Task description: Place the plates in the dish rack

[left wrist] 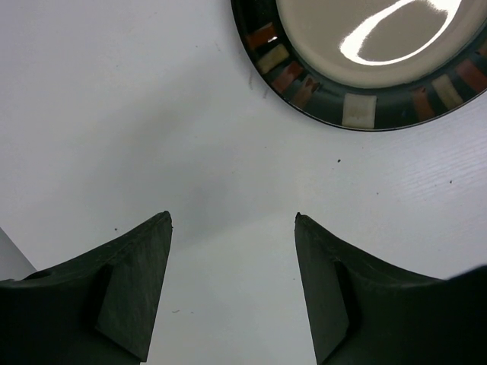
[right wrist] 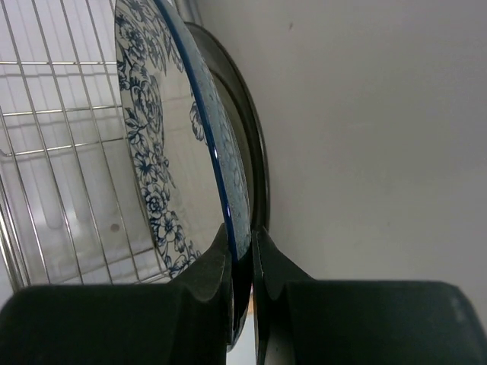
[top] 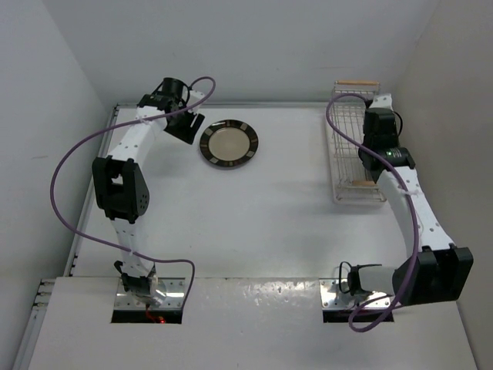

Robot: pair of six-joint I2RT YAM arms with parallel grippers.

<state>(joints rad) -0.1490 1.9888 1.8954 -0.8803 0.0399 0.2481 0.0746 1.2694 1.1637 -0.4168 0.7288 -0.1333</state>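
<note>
The cream plate with a dark brown rim and pale rectangular marks point(top: 229, 144) lies flat on the table at the back left. Its rim shows in the left wrist view point(left wrist: 358, 106). My left gripper point(top: 189, 128) is open and empty just left of it, low over the table point(left wrist: 232, 217). My right gripper point(top: 379, 127) is over the white wire dish rack point(top: 344, 146). It is shut on the rim of the blue floral plate point(right wrist: 163, 152), which stands on edge in the rack point(right wrist: 61, 129). Another dark plate point(right wrist: 257, 144) stands right behind it.
The rack has wooden bar handles at its far end point(top: 356, 82) and near end point(top: 362, 183). It stands close to the right wall point(right wrist: 365, 114). Purple cables loop off both arms. Walls close the table at the back and both sides.
</note>
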